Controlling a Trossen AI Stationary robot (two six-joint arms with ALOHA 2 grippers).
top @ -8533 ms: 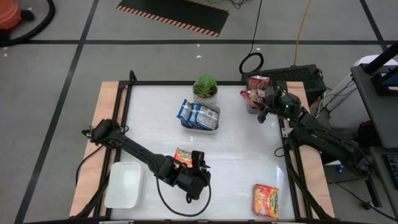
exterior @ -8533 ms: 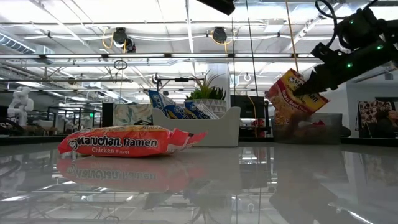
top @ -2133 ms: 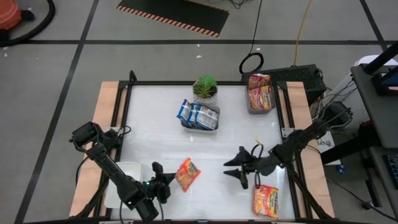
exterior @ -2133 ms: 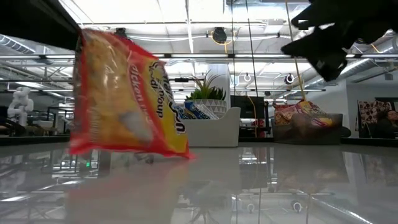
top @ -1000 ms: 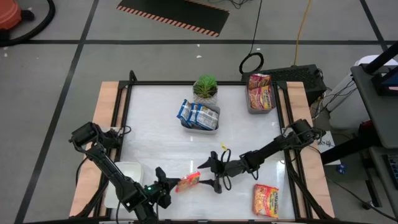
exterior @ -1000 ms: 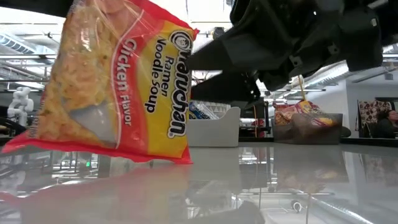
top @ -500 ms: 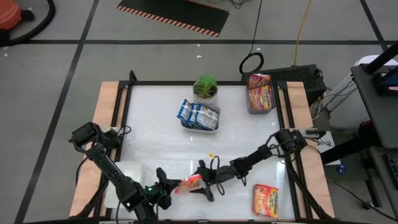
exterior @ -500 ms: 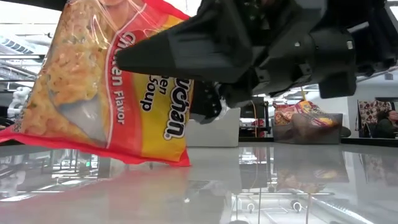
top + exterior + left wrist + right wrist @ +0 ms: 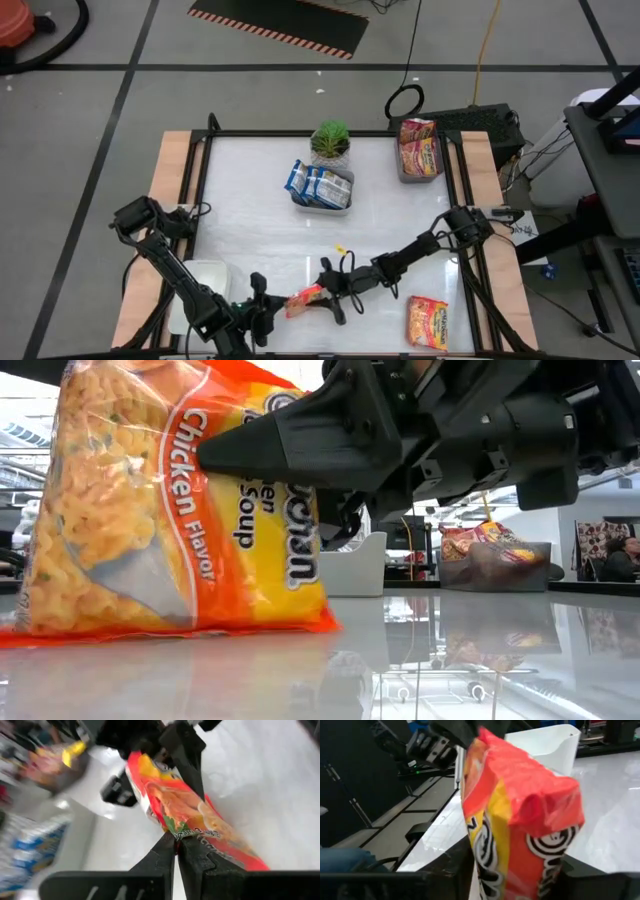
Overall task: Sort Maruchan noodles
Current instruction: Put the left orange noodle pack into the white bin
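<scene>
An orange-red Maruchan chicken packet (image 9: 305, 297) stands on its short, crimped end near the table's front, its printed face (image 9: 180, 510) toward the near edge. My left gripper (image 9: 272, 305) is shut on its left side, and my right gripper (image 9: 322, 292) is closed over its right side. Whether the lower edge (image 9: 170, 632) touches the table, I cannot tell. Another pink-red packet (image 9: 427, 320) lies flat at the front right. My left gripper (image 9: 176, 851) pinches the packet's long left side between its two fingertips. It comes from the table's left, slanting down. My right gripper (image 9: 515, 870) has the packet's right side (image 9: 520, 805) between its fingers, one on the near face (image 9: 270, 445) and one behind. The fingers come level from the table's right and lie along the packet, which stands upright between them.
A white tray (image 9: 321, 188) with blue-white packets stands mid-table before a potted plant (image 9: 330, 140). A grey tray (image 9: 417, 150) with pink-red packets sits at the far right. A white tray (image 9: 200, 290) lies at the front left, beside my left arm.
My right gripper has gone toward the table's left and a little down, reached the packet's right side and shut on it. My left gripper has moved toward the table's left and front, and a little down. The packet has turned from lying flat to standing upright.
</scene>
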